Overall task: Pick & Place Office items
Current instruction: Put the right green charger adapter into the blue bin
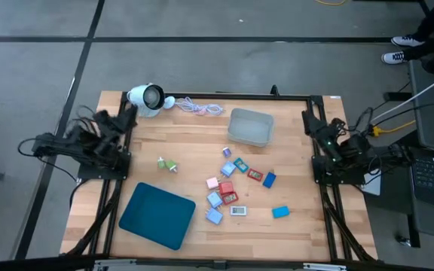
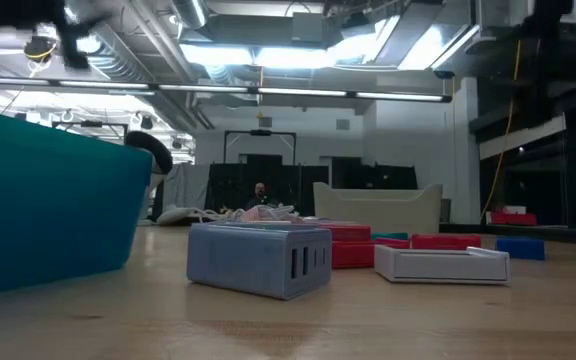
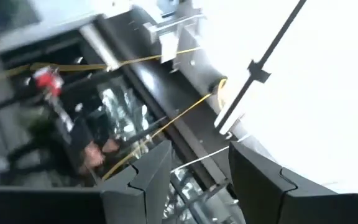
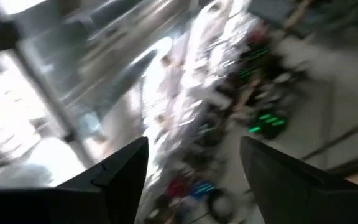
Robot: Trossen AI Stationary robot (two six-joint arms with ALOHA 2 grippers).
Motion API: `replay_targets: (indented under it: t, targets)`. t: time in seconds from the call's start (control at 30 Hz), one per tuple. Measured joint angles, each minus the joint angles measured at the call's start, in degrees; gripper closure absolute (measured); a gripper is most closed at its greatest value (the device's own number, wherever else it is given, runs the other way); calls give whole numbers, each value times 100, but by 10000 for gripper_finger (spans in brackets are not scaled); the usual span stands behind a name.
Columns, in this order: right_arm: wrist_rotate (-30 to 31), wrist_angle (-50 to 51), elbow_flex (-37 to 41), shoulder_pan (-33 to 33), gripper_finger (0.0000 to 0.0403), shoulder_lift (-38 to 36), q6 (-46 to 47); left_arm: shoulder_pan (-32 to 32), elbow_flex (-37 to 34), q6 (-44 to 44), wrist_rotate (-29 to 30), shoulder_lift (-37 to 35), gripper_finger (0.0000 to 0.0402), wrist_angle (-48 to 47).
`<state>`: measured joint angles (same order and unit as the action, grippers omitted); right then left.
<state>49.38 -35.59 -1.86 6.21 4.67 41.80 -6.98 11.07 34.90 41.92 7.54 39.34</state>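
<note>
High view: my left fingers (image 3: 191, 180) and right fingers (image 4: 194, 180) gape empty at worktop's side edges; tightly clustered office items (image 1: 236, 188) mid-worktop risk nudged neighbours or double grabs.

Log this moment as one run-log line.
left gripper: open, moving at left table edge | right gripper: open, moving at right edge | office items: scattered mid-table, untouched | teal tray: empty | grey bin: empty

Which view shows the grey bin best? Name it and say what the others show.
The high view: the grey bin shows whole from above, open and apparently empty, beyond the scattered office items. The low view shows only its side wall behind the pieces. Neither wrist view shows it.
</note>
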Motion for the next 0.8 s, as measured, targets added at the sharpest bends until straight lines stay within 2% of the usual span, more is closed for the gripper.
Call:
replay_targets:
  t: [0.07, 0.13, 0.27, 0.37, 0.43, 0.5, 0.57, 0.63, 0.73, 0.8]
  targets:
    - [-333, 16, -273, -36, 146, 58, -125, 5, 871, -467, -37, 627, 245, -811]
    - [-528, -2, -703, -40, 146, 183, -638, 4, 1856, -797, -53, 1427, 245, -1799]
    - [-355, 636, -1907, -38, 146, 666, -2221, 42, 3962, -1625, 203, 3151, 244, -3817]
    - [165, 2837, -3230, -35, 146, 1414, -2955, 244, 5530, -1856, 464, 4394, 244, -5965]
    - [358, 4381, -4064, -43, 146, 2076, -2897, 498, 6421, -1707, 438, 5149, 244, -7745]
    - [389, 5481, -4746, -72, 146, 2675, -2768, 776, 7081, -1472, 246, 5832, 244, -9295]
    - [398, 6085, -5244, -116, 146, 3169, -2612, 1007, 7376, -1396, -68, 6354, 244, -10410]
    - [387, 6519, -5605, -154, 146, 3534, -2596, 1156, 7340, -1520, -435, 6723, 244, -10945]
    - [376, 6767, -5876, -248, 146, 3792, -2597, 1213, 6924, -1993, -1087, 6983, 244, -10764]
    - [361, 6806, -5889, -330, 146, 3810, -2595, 1198, 6495, -2433, -1534, 7049, 244, -10195]
